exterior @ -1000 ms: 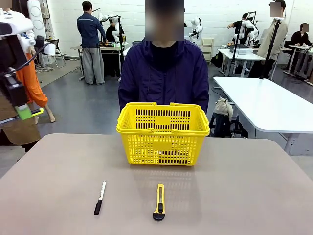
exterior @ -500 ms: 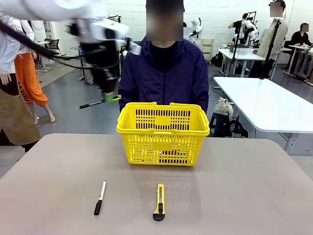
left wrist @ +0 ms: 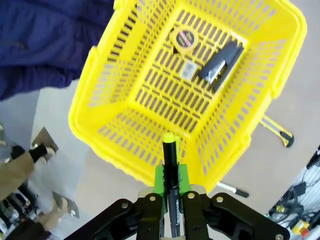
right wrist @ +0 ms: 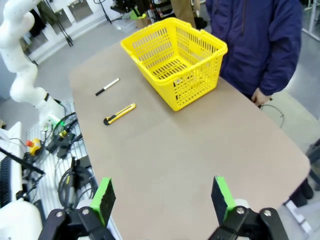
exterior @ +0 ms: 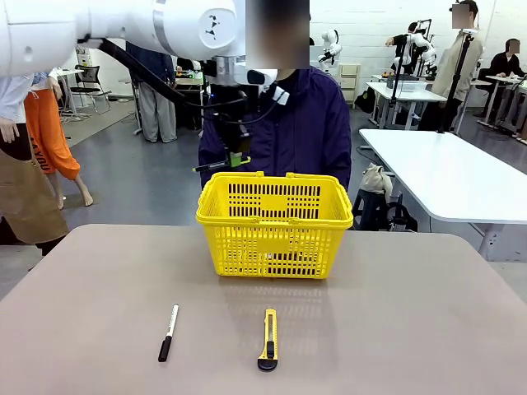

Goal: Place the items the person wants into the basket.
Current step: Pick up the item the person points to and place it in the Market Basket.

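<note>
L hand (left wrist: 172, 200) clamped on slim black pen w/ yellow end (left wrist: 170, 165), above near-left rim of bright yellow slotted plastic basket (left wrist: 125, 90). Below and beyond hand, on basket floor — round yellow-and-black tape measure (left wrist: 183, 39), black desk stapler (left wrist: 220, 61) beside it. R hand (right wrist: 162, 196) fingers apart, empty, high over tan surface (right wrist: 200, 150).

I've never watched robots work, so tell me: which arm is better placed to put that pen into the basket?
The left. Its gripper is shut on the pen above the basket rim. The right gripper hangs open and empty, well off from the basket.
</note>
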Controlling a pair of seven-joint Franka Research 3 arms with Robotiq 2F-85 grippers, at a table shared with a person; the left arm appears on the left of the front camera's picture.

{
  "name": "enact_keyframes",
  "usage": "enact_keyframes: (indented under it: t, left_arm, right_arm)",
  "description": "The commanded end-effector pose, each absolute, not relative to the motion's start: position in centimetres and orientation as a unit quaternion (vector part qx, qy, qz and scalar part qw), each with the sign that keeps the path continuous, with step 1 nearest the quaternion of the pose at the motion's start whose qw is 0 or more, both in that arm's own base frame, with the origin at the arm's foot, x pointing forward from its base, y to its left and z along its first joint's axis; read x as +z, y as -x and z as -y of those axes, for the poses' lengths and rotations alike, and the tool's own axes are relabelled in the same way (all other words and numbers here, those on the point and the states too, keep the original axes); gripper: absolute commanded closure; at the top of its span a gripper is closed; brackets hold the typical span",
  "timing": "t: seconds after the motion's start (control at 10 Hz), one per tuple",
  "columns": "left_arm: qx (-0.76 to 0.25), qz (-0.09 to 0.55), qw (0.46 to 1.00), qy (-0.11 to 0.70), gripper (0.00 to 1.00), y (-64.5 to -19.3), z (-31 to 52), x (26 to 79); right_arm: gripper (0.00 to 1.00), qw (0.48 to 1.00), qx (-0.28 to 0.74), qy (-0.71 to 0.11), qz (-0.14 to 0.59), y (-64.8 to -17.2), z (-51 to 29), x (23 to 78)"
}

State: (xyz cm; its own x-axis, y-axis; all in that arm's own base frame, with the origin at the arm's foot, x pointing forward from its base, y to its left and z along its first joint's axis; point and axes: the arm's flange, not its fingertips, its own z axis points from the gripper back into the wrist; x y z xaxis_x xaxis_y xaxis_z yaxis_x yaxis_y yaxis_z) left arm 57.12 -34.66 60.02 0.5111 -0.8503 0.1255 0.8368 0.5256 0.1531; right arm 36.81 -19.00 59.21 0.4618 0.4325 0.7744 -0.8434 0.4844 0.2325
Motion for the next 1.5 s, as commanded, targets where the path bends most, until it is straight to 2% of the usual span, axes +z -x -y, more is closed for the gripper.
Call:
enact_keyframes:
  t: [0.0,0.2,0.3,0.9,1.0,1.4]
  left_arm:
    - [-0.508,0.147,0.849,-0.028,0.88,-57.9,35.3,60.2]
    - [-0.518,0.167,0.839,0.005,0.88,-58.0,34.7,58.7]
    - [-0.5,0.143,0.854,-0.027,0.88,-58.2,35.8,59.9]
    - [-0.5,0.143,0.854,-0.027,0.88,-58.2,35.8,59.9]
    - [-0.505,0.147,0.85,-0.02,0.88,-58.4,35.8,59.3]
    - [-0.552,0.086,0.828,-0.042,0.88,-59.8,37.8,53.5]
  right_arm:
    - [0.0,0.795,0.405,-0.313,0.327,-37.0,19.1,59.3]
    - [0.0,0.795,0.405,-0.313,0.327,-37.0,19.1,59.3]
    - [0.0,0.795,0.405,-0.313,0.327,-37.0,19.1,59.3]
    - [0.0,0.795,0.405,-0.313,0.327,-37.0,19.1,59.3]
    - [0.0,0.795,0.405,-0.313,0.327,-37.0,19.1,59.3]
    - [0.0,0.795,0.405,-0.313,0.327,-37.0,19.1,59.3]
